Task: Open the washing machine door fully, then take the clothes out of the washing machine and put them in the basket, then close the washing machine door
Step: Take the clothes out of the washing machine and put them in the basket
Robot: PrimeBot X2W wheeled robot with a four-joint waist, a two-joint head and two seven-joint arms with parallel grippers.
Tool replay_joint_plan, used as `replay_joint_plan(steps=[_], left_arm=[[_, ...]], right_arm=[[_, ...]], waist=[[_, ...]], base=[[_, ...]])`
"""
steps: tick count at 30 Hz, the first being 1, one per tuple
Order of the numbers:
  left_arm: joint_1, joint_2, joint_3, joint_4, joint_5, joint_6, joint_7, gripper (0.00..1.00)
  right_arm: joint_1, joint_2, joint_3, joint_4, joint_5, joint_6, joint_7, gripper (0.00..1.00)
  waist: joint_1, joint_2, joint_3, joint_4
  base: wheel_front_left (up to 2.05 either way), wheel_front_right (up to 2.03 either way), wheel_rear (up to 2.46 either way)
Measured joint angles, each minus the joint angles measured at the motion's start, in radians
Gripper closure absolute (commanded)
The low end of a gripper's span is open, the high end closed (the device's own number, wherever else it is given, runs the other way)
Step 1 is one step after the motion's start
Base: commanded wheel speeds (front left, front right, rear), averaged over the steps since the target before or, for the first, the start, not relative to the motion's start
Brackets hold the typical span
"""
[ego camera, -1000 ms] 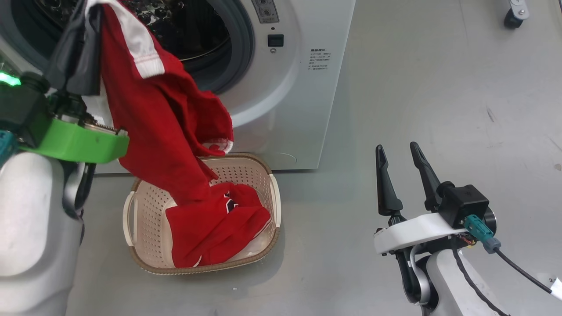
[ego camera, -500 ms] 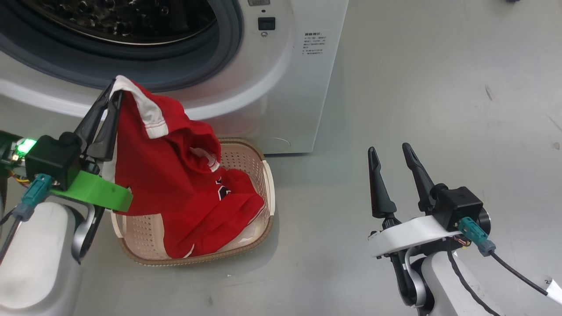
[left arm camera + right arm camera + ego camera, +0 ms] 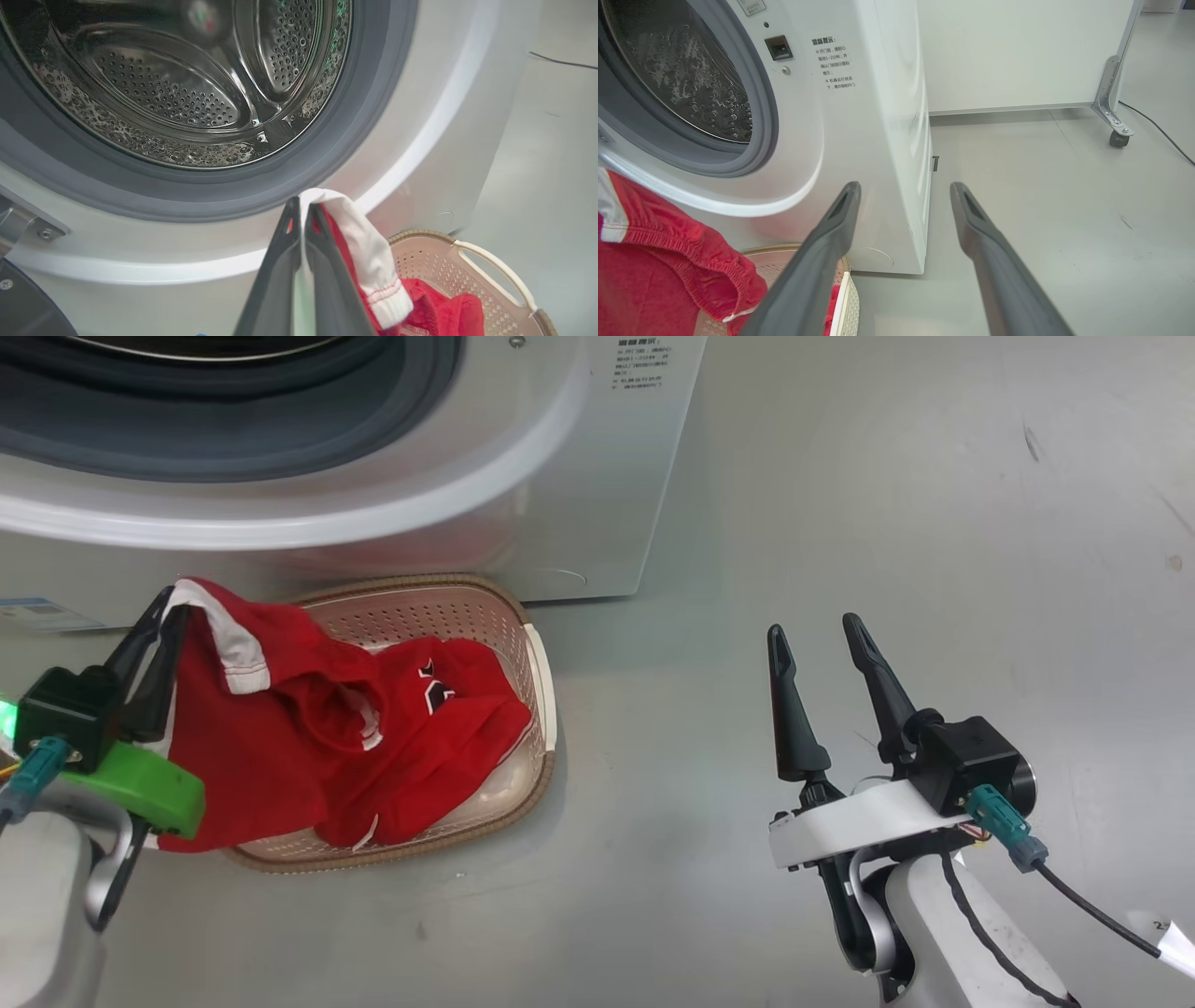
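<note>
clothes (image 3: 280,756): red cloth | basket (image 3: 420,616): perforated plastic | drum (image 3: 187,93): shiny perforated metal | washing machine (image 3: 560,476): glossy white

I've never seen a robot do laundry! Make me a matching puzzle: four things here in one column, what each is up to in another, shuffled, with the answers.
Things
1. left gripper with two dark fingers
2. right gripper
3. cream perforated plastic basket with brown rim
4. perforated steel drum

States
A. on the grey floor, partly filled with red cloth
B. open, holding nothing
C. pinching the bright red garment by its white trim
D. no fabric in its visible part

Pairs: 1-C, 2-B, 3-A, 4-D
</note>
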Motion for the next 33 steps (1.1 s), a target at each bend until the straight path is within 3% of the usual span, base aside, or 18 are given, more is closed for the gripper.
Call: replay_joint_plan(steps=[7, 14, 33], left_arm=[[-0.001, 0.048, 0.018, 0.078, 0.019, 0.000, 0.000, 1.00], [-0.031, 0.051, -0.004, 0.118, 0.026, 0.000, 0.000, 1.00], [-0.238, 0.008, -0.133, 0.220, 0.044, -0.007, 0.019, 1.00]], right_arm=[[-0.019, 0.000, 0.015, -0.036, -0.008, -0.013, 0.000, 0.00], [-0.043, 0.000, 0.022, -0.068, -0.006, -0.016, 0.000, 0.00], [-0.093, 0.001, 0.041, -0.126, -0.004, -0.025, 0.000, 0.00]], waist=[[0.0000, 0.0000, 0.077, -0.030], [0.0001, 0.0000, 0.161, -0.067], [0.0001, 0.0000, 0.358, -0.170]], base=[[0.00, 0.00, 0.00], [0.00, 0.00, 0.00], [0.00, 0.00, 0.00]])
